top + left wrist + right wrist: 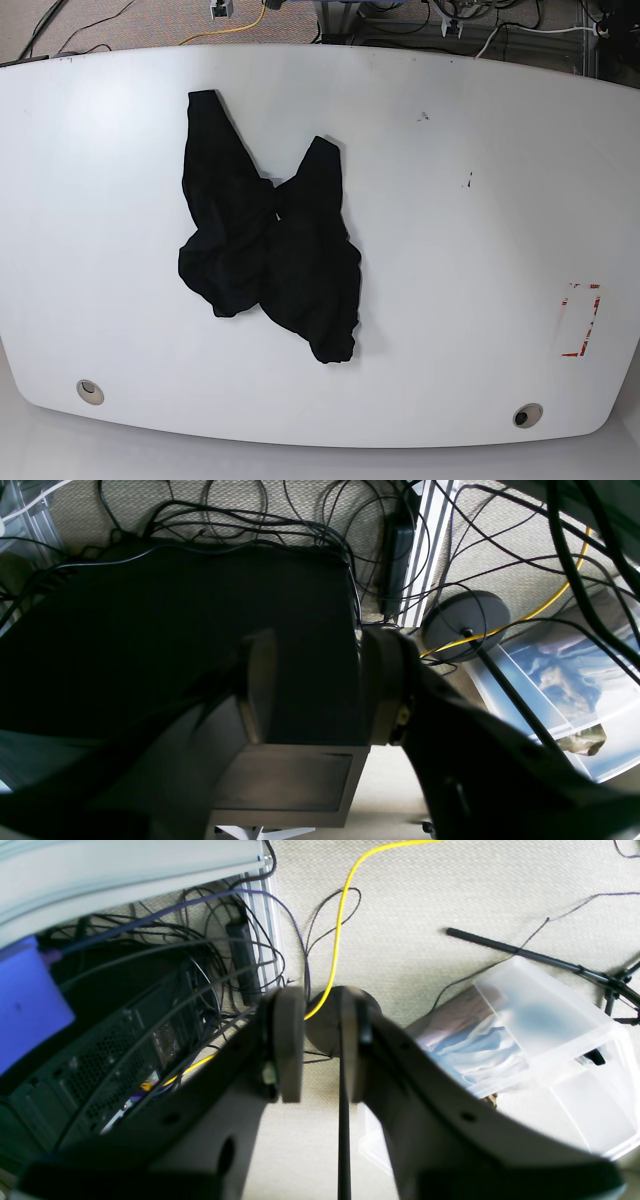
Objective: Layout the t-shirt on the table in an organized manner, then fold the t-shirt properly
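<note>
On the white table (450,250), left of centre in the base view, we see the black t-shirt (270,260) lying in a crumpled heap, with two pointed flaps of cloth reaching toward the far edge and a rounded bunch toward the near edge. Its print and lettering do not show. To the right of it the tabletop carries a red tape rectangle (580,320), and two metal-ringed holes (90,390) sit near the front edge.

Neither arm appears over the table in the base view, so we find both grippers well apart from the shirt. Our wrist cameras look down at the carpeted floor instead. The left gripper (315,690) hangs above a dark computer case (175,630) and a tangle of black cables (260,520), its jaws standing clearly apart with nothing between them. The right gripper (322,1045) hovers over a round black stand base (325,1025) crossed by a yellow cable (345,905), beside a clear plastic bin (540,1040); its jaws leave a narrow gap and grip nothing. No cloth shows in either wrist view.
</note>
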You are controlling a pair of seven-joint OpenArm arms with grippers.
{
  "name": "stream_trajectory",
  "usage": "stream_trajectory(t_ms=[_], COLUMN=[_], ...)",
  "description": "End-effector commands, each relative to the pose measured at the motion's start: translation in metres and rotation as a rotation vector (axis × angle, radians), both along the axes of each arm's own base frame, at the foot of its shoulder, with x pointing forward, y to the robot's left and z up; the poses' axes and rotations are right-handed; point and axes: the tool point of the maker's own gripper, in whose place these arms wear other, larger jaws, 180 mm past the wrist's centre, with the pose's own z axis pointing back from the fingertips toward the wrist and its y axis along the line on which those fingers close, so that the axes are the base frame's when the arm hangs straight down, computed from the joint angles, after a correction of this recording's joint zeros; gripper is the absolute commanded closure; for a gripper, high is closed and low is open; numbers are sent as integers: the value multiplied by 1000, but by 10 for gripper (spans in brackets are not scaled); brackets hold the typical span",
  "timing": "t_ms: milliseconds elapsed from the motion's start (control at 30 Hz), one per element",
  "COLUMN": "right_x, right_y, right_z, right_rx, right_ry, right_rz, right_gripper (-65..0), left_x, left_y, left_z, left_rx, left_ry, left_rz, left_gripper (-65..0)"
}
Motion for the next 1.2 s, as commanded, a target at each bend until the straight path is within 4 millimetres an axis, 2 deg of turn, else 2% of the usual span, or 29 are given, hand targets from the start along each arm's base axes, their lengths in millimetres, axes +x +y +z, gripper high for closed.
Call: stream_trajectory(t_ms=[0, 267, 533, 800, 867, 1133, 1167], right_x=[-4, -11, -23, -32, -27, -24, 31], right_y=[-9, -17, -23, -25, -29, -33, -4], right_z=[6, 17, 30, 41, 43, 51, 38], right_rx=[-19, -41, -54, -61, -74, -86, -37], right_ry=[-30, -72, -105, -123, -135, -165, -238], right_rz=[0, 22, 40, 54, 62, 74, 38], right_gripper=[-127, -126, -123, -121, -120, -119, -122], left_x=[-12, -22, -18, -15, -10, 2, 16], left_y=[13, 30, 40, 39, 33, 29, 23], left_z=[3, 10, 21, 28, 30, 40, 34], left_rx=[21, 40, 49, 41, 30, 18, 5], left_ry=[4, -24, -88, -127, -151, -210, -205], left_rz=[-9, -29, -48, -59, -55, -58, -73], left_gripper=[-266, -270, -265, -267, -266, -263, -265])
